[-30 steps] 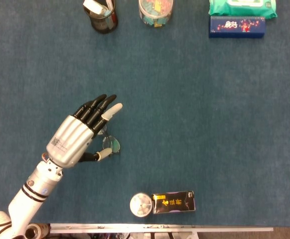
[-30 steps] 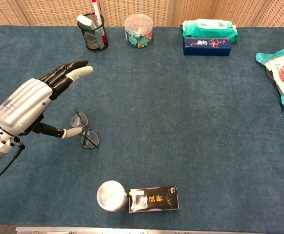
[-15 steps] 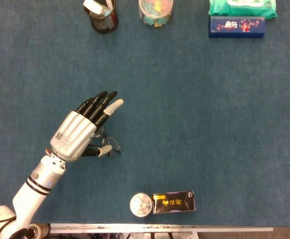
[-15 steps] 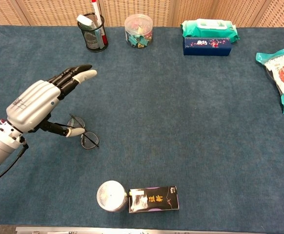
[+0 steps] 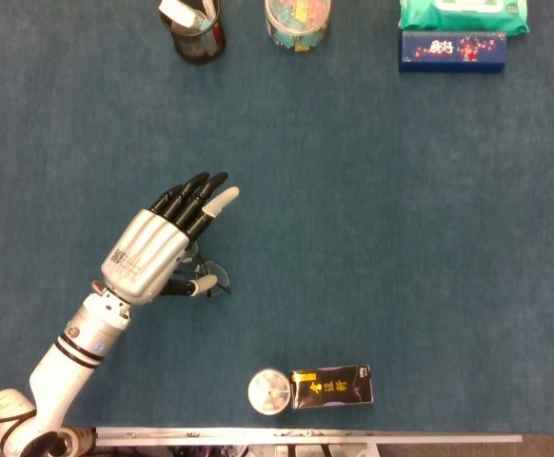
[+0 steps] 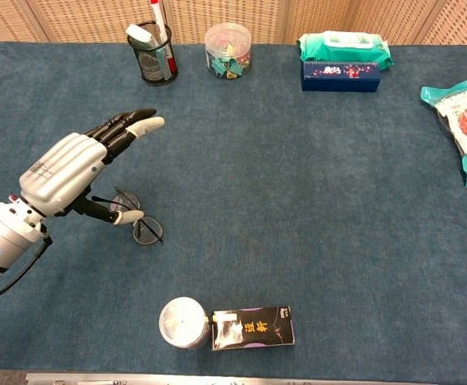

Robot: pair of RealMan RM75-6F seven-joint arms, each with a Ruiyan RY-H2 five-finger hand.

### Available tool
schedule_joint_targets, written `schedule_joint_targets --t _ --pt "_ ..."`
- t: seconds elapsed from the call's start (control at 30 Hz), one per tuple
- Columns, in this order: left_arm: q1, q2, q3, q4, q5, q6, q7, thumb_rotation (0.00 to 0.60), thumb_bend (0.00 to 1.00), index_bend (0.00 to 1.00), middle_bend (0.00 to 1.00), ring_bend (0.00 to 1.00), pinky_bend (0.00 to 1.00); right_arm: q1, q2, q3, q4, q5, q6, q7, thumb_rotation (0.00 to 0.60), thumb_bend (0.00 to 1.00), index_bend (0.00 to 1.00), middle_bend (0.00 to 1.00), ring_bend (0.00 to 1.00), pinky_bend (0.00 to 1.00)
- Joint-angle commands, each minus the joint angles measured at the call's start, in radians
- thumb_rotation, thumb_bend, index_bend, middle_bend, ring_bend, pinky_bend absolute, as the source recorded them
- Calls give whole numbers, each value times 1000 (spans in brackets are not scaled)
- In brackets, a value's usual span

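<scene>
The left hand point(image 6: 67, 171) hangs over one pair of glasses point(image 6: 140, 221) that lies flat on the blue bench point(image 6: 314, 200), toward its left front part; the fingers point(image 6: 129, 124) are stretched out and apart, grasping nothing, while the thumb tip sits right at the glasses' frame, and whether it touches cannot be told. In the head view the same hand point(image 5: 148, 252) covers most of the glasses point(image 5: 212, 277). The right hand shows in neither view. Along the far edge stand two containers: one black mesh pen cup point(image 6: 155, 56) holding a red-capped marker and a white item, and one clear round jar point(image 6: 227, 50) filled with small colourful pieces. Further right, one green pack of wipes point(image 6: 344, 48) lies behind one dark blue box point(image 6: 340, 76). At the right edge lies one teal-trimmed snack bag point(image 6: 464, 124). At the near edge, one round white tin point(image 6: 184, 322) lies touching one black box point(image 6: 253, 327) with yellow lettering.
</scene>
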State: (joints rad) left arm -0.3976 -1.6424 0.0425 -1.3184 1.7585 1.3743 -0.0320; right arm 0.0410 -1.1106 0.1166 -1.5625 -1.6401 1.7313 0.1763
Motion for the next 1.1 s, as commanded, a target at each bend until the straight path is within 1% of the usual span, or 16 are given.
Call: schedule_joint_targets --t 0.03,0.37,0.87,1.1 --pt "-3 -7 0 10 -4 -3 -6 600 83 0 0 13 173 0 0 0 0 0 0 0 600 207 294 419 314 305" --pt "-9 -27 -1 50 -22 -10 -12 600 83 0 0 13 173 -1 1 0 -1 -1 1 1 600 207 294 419 314 304" --pt "-4 -60 -5 114 -19 33 -8 600 82 0 0 13 174 -1 1 0 -3 -1 1 -2 600 207 294 419 314 305" --pt "-2 -68 -4 127 -18 44 6 600 84 0 0 14 173 -1 1 0 -3 -2 1 -2 600 207 294 419 314 304"
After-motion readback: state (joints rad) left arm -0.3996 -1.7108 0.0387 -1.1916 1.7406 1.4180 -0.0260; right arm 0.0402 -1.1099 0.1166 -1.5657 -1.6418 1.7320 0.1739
